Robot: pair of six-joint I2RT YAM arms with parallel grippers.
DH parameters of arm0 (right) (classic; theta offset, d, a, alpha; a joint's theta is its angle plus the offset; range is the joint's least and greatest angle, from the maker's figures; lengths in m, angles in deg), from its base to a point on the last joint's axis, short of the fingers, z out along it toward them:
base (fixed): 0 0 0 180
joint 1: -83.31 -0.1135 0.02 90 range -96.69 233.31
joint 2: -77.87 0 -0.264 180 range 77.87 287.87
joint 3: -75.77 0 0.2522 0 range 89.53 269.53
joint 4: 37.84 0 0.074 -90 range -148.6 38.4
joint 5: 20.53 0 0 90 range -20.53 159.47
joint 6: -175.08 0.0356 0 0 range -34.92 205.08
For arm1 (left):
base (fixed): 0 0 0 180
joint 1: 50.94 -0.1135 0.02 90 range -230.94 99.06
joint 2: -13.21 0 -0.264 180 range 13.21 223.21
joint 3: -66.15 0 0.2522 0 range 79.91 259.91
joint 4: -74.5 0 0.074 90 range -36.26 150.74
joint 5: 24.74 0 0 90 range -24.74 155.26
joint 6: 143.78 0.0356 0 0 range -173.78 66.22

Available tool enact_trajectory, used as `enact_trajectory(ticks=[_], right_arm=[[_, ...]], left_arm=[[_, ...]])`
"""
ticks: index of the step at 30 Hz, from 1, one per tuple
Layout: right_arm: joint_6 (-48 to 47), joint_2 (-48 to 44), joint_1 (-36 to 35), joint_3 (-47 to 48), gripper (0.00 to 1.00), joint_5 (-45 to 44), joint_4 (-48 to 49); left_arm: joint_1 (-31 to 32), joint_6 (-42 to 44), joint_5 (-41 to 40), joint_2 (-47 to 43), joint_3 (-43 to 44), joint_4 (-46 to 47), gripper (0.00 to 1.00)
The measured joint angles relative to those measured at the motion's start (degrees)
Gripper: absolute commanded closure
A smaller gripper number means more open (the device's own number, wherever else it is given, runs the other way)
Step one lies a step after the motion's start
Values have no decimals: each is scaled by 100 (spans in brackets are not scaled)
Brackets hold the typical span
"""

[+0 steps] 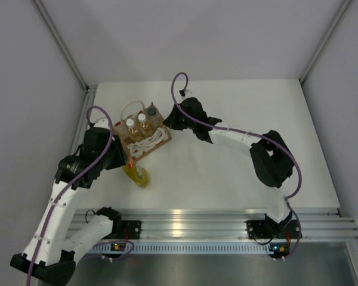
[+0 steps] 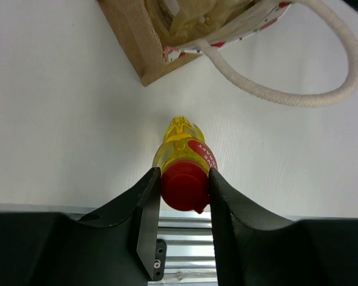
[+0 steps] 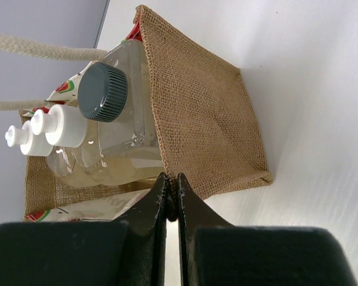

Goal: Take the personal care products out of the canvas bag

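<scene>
Left pincer (image 2: 183, 177) is clamping the likely light, slick yellow bottle (image 2: 179, 140) by its cap, right pincer (image 3: 172, 186) pinching the rim of the floppy canvas bag (image 3: 209, 119).

My worktop (image 1: 238, 161) is white and matte, and it runs back to pale grey walls (image 1: 185, 36) framed by slanting metal posts (image 1: 58, 39). A grooved aluminium rail (image 1: 209, 221) lies along its near edge and catches a bright glare. A slotted white strip (image 1: 197, 246) sits just below the rail.
</scene>
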Motion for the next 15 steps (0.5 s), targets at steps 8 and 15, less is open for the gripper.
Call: enact_trajectory(ticks=[8, 15], right_arm=[[4, 26, -4, 68, 100, 0, -63], [7, 31, -4, 81, 100, 0, -76]], left_arm=[[1325, -586, -1080, 214, -671, 299, 100], [2426, -992, -2050, 791, -671, 579, 100]])
